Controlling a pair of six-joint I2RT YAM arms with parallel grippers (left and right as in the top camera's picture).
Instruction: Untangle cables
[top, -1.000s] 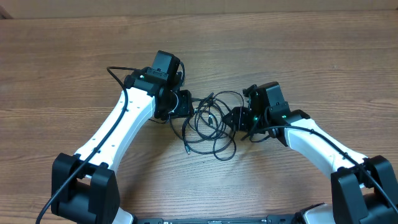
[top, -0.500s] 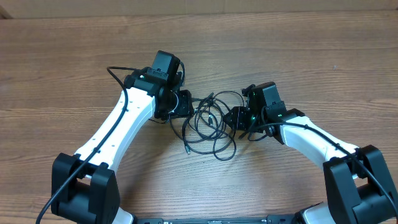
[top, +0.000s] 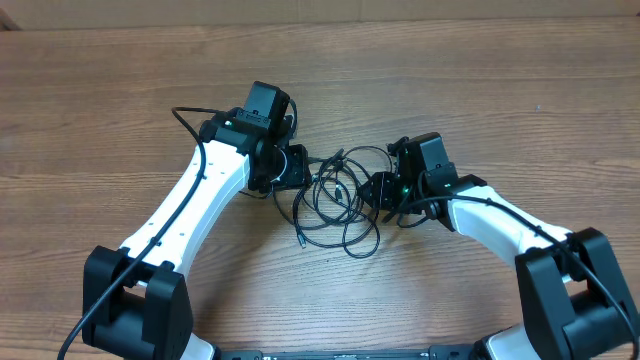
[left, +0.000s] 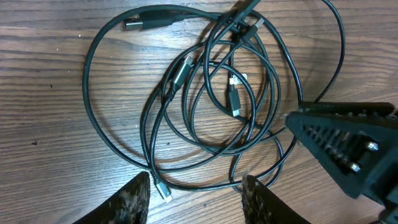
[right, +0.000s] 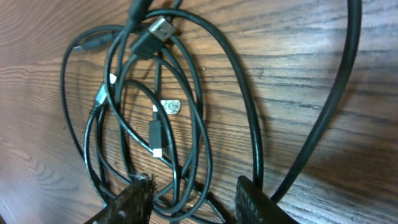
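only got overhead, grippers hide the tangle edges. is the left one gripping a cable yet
Observer: no. The left wrist view shows the left gripper open, with a silver-tipped plug lying loose on the table between its fingertips.
Operator: right one?
Observer: open too. In its wrist view the right gripper has several strands of the cables running between its fingertips, which stand well apart.
Operator: any plug buried mid tangle
Observer: yes, a black plug lies inside the inner loops, next to a small white tag.
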